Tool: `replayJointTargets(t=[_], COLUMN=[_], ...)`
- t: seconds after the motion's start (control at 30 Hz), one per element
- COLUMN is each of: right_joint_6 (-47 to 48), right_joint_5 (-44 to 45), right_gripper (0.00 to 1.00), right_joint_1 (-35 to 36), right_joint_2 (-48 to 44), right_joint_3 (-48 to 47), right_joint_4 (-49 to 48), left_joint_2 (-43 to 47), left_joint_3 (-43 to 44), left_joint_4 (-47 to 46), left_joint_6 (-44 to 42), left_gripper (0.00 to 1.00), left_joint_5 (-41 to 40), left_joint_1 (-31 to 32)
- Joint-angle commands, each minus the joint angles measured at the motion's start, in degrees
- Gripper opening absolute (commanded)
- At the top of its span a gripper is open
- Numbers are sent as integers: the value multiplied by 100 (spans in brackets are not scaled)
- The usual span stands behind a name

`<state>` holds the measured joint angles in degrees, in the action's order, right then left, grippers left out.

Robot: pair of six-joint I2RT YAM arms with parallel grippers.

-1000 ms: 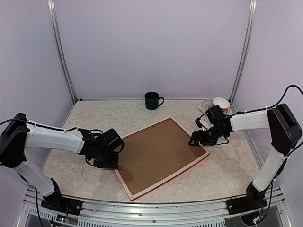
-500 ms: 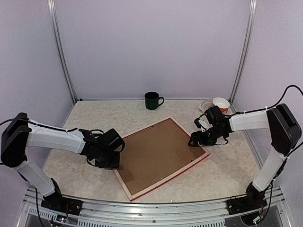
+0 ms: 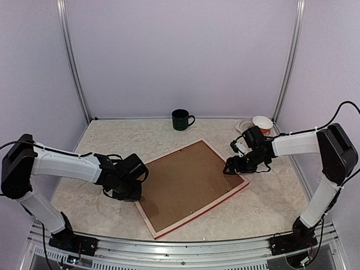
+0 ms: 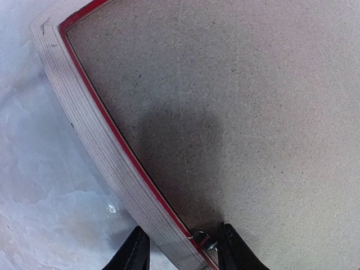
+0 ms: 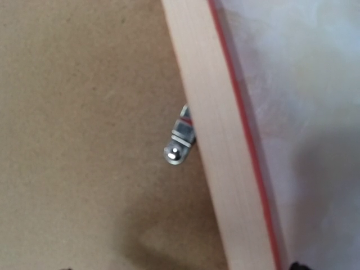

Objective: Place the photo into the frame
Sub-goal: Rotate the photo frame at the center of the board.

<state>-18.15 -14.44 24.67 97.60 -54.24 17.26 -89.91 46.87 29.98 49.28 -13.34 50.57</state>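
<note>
Frame [image 4: 90, 135] rail sits inside the parted left gripper [image 4: 183, 250]; turn the metal tab [image 4: 203, 241] slowly, without lifting; right gripper [image 3: 229, 167] likewise spread wide

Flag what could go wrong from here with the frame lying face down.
1. The left hand straddles the rail of the frame right at a metal clip; closing could catch the clip or pinch the backing board.
2. The right hand sits open at the opposite edge, so a one-sided lift could tilt or skid the frame.

The red-edged frame [image 3: 148, 218] lies flat, pale back up.
</note>
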Motion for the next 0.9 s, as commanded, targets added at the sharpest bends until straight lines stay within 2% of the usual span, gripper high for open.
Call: replayJointTargets(t=[0.0,0.2,0.4,0.47,0.57,0.7,0.87], right_joint_6=[-56,-48,-43,-39,-46,-80,-205], right_joint_5=[-178,-182,-171,-154,-95,108,413], right_gripper=[82,82,82,82,83,85,96], right_joint_1=[145,144,145,146,145,144,132], right_joint_2=[101,126,138,136,109,-112,-623], right_joint_3=[-74,-74,-58,-54,-106,-244,-345], right_joint_4=[-108,-121,-136,-130,-73,71,426], left_joint_2=[-191,-229,-243,-221,-141,100,542], left_joint_3=[-129,-100,-62,-24,27,187,463], left_joint_4=[-53,-61,-71,-68,-54,108,305], left_joint_6=[28,28,16,4,13,-12,-185], left_gripper=[38,31,30,35,49,62,74], left_joint_5=[14,15,29,5,-47,-308,-631], left_joint_1=[50,55,65,74,76,63,-166])
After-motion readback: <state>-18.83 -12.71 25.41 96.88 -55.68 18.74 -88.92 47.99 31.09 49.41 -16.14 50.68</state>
